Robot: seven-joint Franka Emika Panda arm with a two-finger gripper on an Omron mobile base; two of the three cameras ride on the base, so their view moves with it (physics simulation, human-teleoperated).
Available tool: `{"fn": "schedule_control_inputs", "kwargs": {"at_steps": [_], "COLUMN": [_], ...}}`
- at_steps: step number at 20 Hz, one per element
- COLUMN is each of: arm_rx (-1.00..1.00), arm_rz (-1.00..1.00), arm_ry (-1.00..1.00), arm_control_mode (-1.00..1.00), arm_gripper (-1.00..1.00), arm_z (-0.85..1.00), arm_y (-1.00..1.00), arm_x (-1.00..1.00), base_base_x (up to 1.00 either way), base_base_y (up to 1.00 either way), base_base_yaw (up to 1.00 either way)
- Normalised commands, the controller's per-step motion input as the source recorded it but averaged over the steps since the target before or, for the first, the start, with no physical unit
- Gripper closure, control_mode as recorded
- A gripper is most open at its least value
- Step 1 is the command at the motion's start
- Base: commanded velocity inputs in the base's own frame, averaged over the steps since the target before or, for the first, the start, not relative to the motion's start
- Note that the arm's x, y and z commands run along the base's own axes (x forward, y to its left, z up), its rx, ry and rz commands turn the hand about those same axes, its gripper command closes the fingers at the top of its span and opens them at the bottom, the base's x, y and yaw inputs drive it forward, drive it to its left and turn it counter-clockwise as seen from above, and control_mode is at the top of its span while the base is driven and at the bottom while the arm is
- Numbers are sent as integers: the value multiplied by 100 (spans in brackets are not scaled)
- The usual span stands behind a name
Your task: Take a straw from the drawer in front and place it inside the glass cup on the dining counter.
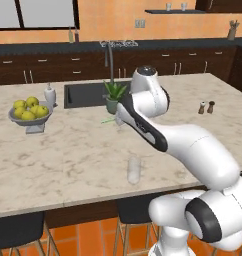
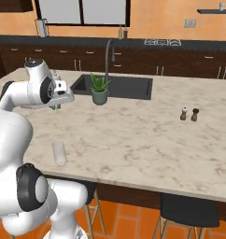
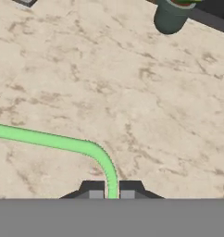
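The straw (image 3: 63,143) is clamped between my gripper (image 3: 112,193) fingertips, which are closed on its lower end; from there it bends and runs sideways above the dining counter (image 1: 68,155), clear of the slab. My gripper (image 1: 118,119) hangs over the middle of the counter, just in front of the potted plant (image 1: 113,96) at the sink's (image 1: 83,95) front edge. The glass cup (image 1: 134,170) stands near the counter's front edge, well apart from the straw. A fruit bowl (image 1: 29,116) sits toward the left end, with a soap bottle (image 1: 50,94) behind it. Salt and pepper shakers (image 1: 206,107) stand toward the right end.
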Motion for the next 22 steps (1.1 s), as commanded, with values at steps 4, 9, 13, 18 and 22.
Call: {"fn": "schedule_control_inputs", "kwargs": {"at_steps": [4,9,13,18,22], "arm_rx": [-39,-55,-58,-53,-41], "arm_rz": [0,-1,-3,-5,-8], "arm_ry": [-26,-17,-1,3,8], "arm_control_mode": [-100,-100,-100,-100,-100], "arm_gripper": [100,100,100,100,100], "arm_z": [56,42,30,10,0], "arm_y": [-17,0,0,0,-8], "arm_x": [0,0,0,-1,-37], "base_base_x": [0,0,0,0,0], "base_base_y": [0,0,0,0,0], "base_base_yaw": [0,0,0,0,0]}}
